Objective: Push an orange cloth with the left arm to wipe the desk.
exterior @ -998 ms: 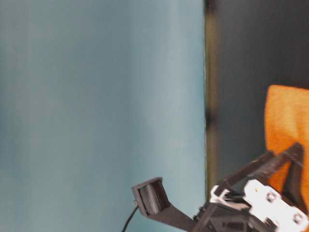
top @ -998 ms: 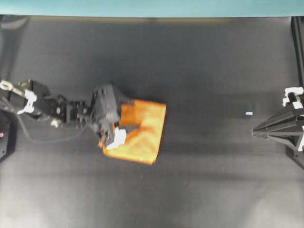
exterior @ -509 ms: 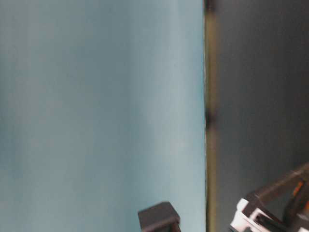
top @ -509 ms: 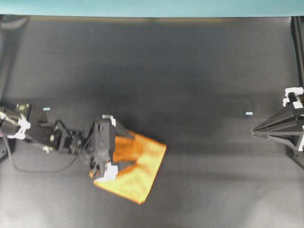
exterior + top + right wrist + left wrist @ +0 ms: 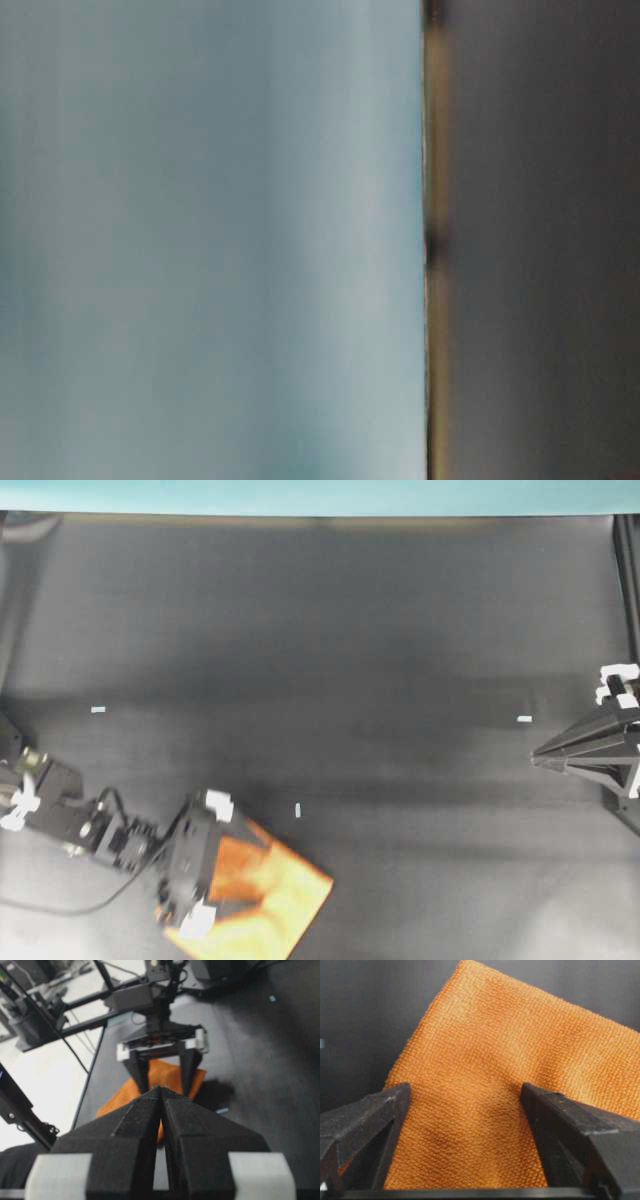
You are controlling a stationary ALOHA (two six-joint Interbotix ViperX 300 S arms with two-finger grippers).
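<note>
The orange cloth (image 5: 290, 900) lies flat on the black desk (image 5: 350, 630) at the near left, turned at an angle, its near corner cut off by the overhead view's bottom edge. My left gripper (image 5: 240, 872) is open. Its two fingers are spread and press down on the cloth's left part. In the left wrist view the cloth (image 5: 520, 1050) fills the gap between the fingers (image 5: 365, 1125) of the left gripper (image 5: 465, 1090). My right gripper (image 5: 537, 757) is shut and empty at the far right. Its wrist view shows it (image 5: 161, 1089) pointing at the cloth (image 5: 117, 1101).
Small white tape marks lie on the desk: one at the left (image 5: 98, 709), one just above the cloth (image 5: 297, 810), one near the right gripper (image 5: 524, 718). A teal strip (image 5: 320, 495) runs along the far edge. The table-level view shows only blurred wall and desk.
My left gripper has slid the cloth toward the near-left corner, and the cloth has rotated. Both have left the table-level view. The right arm has not moved.
</note>
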